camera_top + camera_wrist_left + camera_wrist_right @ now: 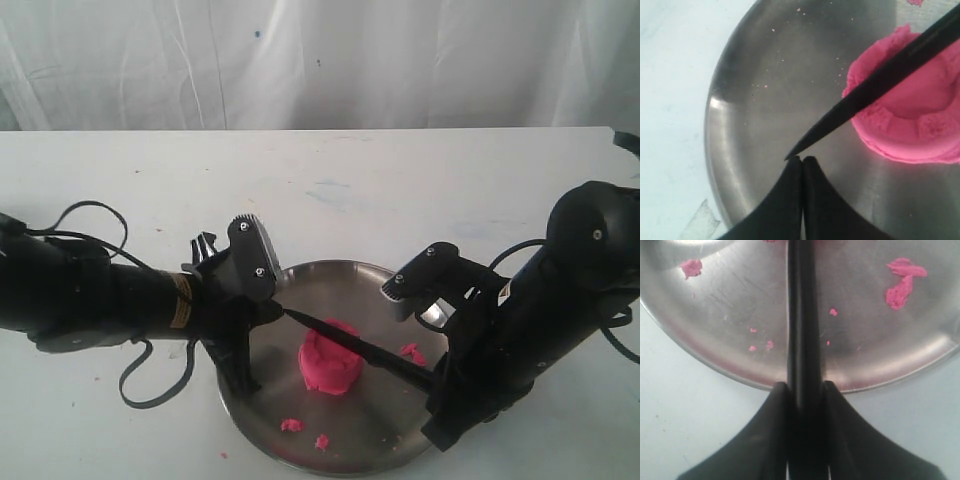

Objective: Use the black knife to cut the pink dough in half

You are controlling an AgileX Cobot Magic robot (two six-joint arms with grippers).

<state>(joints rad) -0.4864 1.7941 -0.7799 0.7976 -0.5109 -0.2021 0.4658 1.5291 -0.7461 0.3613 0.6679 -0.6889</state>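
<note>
Currently in one piece: pink dough (330,362), seated about the centre of the metal plate (300,285), cup-shaped with a ragged rim, hollow facing up. Not yet divided; no parted halves visible in any view.

Crossed over the top by the black knife (365,350), running from near right to far left, with the point overhanging bare plate left of the lump. Cannot tell how deep the blade bites, if at all.

Handle end clamped between the jaws of the right gripper (805,387), at the near-right edge of the plate. Left gripper (802,161) clenched on nothing, fingertips pressed together just beside the knife point, apparently clear of it.

Judged status: knife in hand and lined up across the middle of the lump. Outstanding: downward stroke through to the plate, then separation into two halves.

Scattered on the plate: small pink crumbs (291,425), at the near edge and right of the lump. Plate set on a white table (330,170), with a white curtain (320,60) at the far side.

Markings: faint lettering along the blade in the left wrist view, too small to read. On the left arm (90,295), a yellow label (181,305), text illegible. No brand readable.
</note>
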